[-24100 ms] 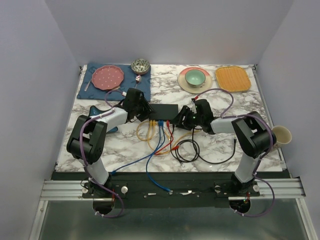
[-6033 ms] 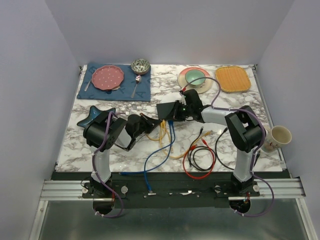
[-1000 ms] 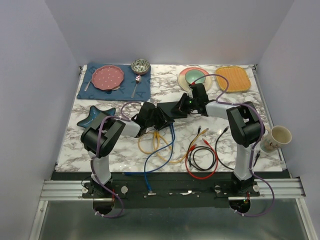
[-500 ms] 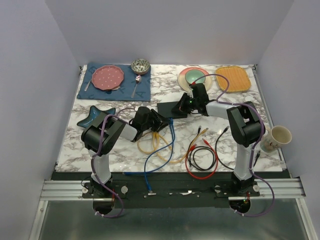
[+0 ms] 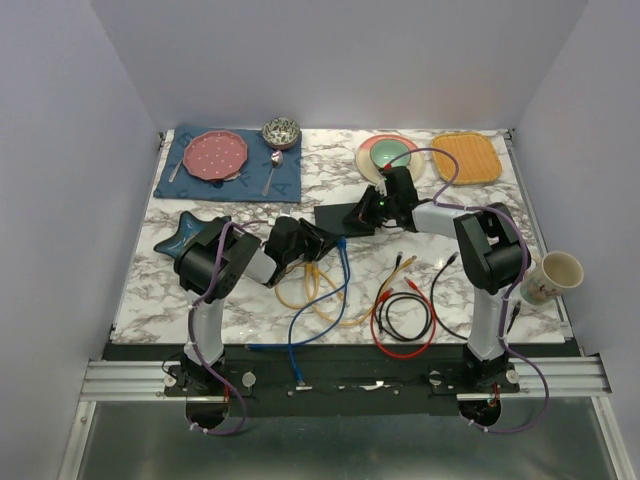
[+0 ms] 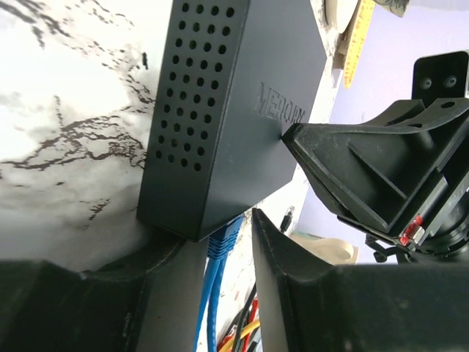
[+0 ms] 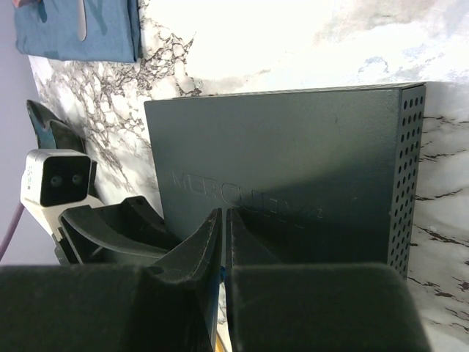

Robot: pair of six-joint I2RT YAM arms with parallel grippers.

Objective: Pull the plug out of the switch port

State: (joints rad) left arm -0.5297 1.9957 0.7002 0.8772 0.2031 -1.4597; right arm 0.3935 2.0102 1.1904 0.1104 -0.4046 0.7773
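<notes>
The matte-black switch (image 5: 345, 217) lies on the marble table; it fills the left wrist view (image 6: 234, 110) and the right wrist view (image 7: 293, 161). A blue plug (image 6: 223, 238) sits at its near edge, its cable trailing toward me (image 5: 343, 243). My left gripper (image 5: 325, 240) is open, its fingers either side of the plug (image 6: 220, 253), with a slim gap beside the right finger. My right gripper (image 5: 378, 208) is shut and empty, its tips (image 7: 225, 213) pressing on the switch's top, as the left wrist view shows (image 6: 287, 132).
Loose yellow (image 5: 300, 290), red (image 5: 395, 340) and black (image 5: 440, 300) cables lie in front of the switch. A dark blue star dish (image 5: 183, 233) is at the left. A blue mat with a pink plate (image 5: 215, 155), a green bowl (image 5: 390, 153), an orange mat (image 5: 466, 157) and a cup (image 5: 556, 272) ring the area.
In the last second the switch has stayed in place. My left gripper has drawn back a little to the left. The right gripper has stayed on the switch.
</notes>
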